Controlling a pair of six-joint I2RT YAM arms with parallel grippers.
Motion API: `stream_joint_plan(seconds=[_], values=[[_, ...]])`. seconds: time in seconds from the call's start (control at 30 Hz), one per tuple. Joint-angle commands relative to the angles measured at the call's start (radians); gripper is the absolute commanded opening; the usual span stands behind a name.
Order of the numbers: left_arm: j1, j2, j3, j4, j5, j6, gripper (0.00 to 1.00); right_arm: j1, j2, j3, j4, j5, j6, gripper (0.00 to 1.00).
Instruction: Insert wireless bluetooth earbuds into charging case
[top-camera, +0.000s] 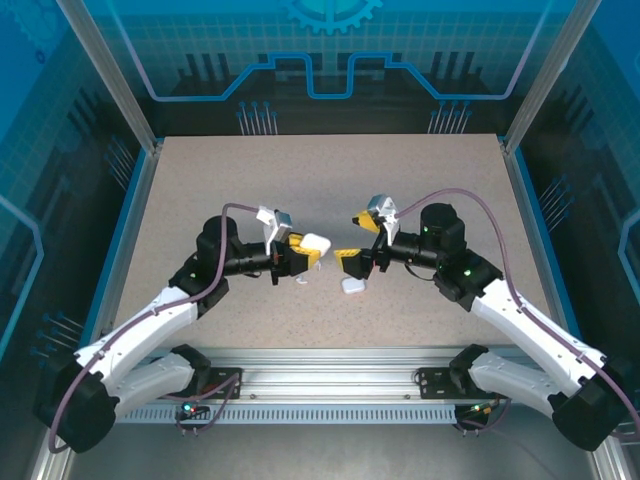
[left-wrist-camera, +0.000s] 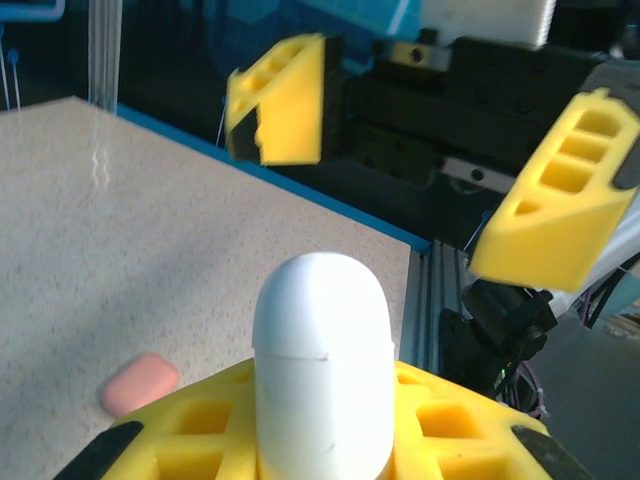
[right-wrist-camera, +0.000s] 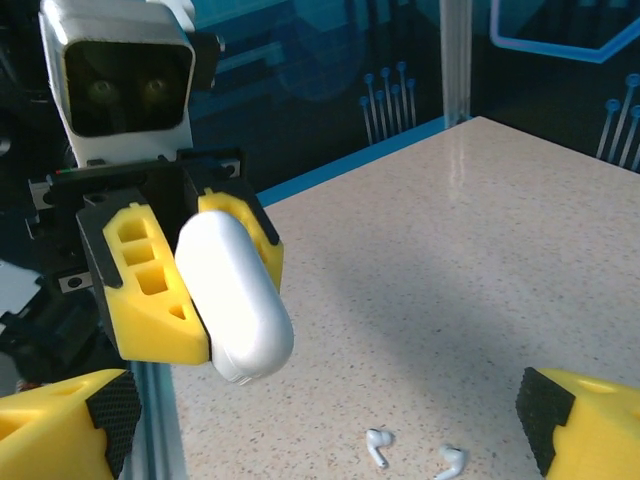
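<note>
The top view looks steeply down from high behind the near edge, taking in the whole table (top-camera: 200, 180). The left wrist view sits close behind the left gripper (left-wrist-camera: 325, 405) and faces low across the table's middle at the right gripper (left-wrist-camera: 420, 150). The right wrist view looks back the opposite way, just as near. All three share the case (right-wrist-camera: 235, 300) over the table's middle.

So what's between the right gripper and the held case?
Nothing: top view shows bare table between the right gripper and the white charging case the left gripper holds.
</note>
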Motion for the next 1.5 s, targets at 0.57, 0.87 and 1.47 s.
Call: stream_joint_plan(seconds=[0.57, 0.87, 1.47], values=[[-0.032, -0.023, 0.017, 0.061, -0.015, 0.078, 0.15, 0.047, 0.127, 0.134, -0.005, -0.069, -0.082, 0.88], [-0.034, -0.029, 0.014, 0.055, -0.007, 0.078, 0.15, 0.052, 0.144, 0.149, -0.012, 0.000, -0.076, 0.84], [-0.037, -0.042, 0.000, 0.053, -0.001, 0.089, 0.15, -0.001, 0.131, 0.176, -0.027, 0.075, -0.009, 0.82]])
